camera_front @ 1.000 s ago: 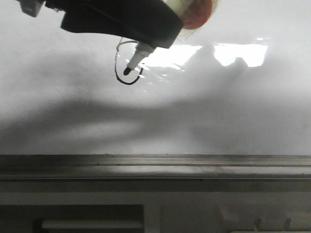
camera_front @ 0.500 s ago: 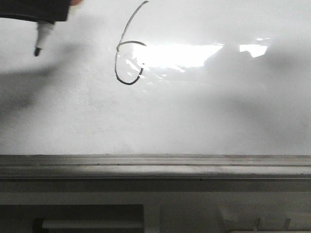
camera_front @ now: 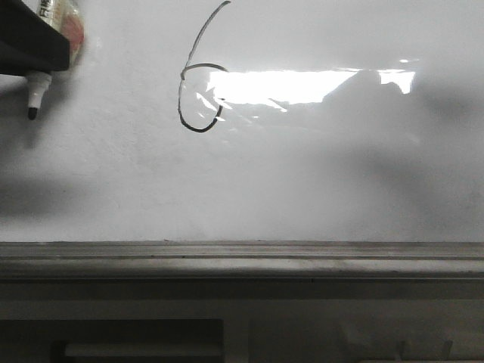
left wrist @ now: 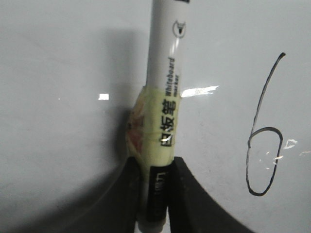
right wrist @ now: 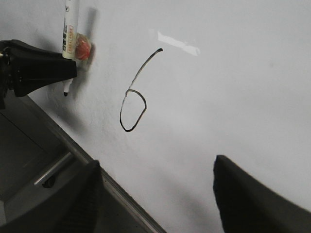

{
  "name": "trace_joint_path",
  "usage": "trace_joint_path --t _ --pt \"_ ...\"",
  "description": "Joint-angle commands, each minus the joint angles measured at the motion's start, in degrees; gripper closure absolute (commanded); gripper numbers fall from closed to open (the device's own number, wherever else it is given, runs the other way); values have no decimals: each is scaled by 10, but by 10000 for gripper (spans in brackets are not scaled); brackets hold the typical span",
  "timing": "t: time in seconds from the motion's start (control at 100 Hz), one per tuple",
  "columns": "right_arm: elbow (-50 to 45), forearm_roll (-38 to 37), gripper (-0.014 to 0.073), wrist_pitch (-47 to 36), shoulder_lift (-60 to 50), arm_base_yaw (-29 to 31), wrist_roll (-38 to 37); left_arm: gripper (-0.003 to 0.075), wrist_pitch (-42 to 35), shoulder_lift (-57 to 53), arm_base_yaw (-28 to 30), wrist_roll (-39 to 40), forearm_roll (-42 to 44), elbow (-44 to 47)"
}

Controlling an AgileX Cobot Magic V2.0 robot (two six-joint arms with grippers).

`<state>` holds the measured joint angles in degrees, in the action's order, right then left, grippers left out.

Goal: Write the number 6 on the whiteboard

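We see the number 6 [camera_front: 198, 83] drawn on the whiteboard [camera_front: 318, 181], complete. Our left gripper [left wrist: 154, 204] is clamped on the marker [left wrist: 164, 92], a light, stiff, slick barrel best held at its taped band. Our right gripper [right wrist: 155, 194] stands open. Fresh ink may smear; nothing obstructs it.

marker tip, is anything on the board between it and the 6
Nothing visible. The marker in the left gripper sits off to the left of the number 6, with only bare whiteboard between them.
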<state>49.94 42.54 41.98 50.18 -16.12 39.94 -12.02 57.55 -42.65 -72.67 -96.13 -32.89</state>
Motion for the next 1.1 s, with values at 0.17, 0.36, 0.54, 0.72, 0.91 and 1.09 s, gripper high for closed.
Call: trace_joint_path --t 0.17,0.36,0.54,0.72,0.91,1.09 --pt "14 23 156 -31 -4 3 7 740 -22 9 3 4 8 -28" --pt "14 23 156 -31 -4 3 7 739 -28 9 3 4 13 -28" --pt "14 23 156 -31 -4 3 7 704 -28 9 3 4 19 -28" --pt "14 23 156 -31 -4 3 7 481 -28 9 3 4 20 -28" --pt "14 23 156 -31 -4 3 7 304 -34 9 3 3 21 -28" --pt "14 23 156 -33 -7 3 7 242 -34 -16 3 -36 22 -28"
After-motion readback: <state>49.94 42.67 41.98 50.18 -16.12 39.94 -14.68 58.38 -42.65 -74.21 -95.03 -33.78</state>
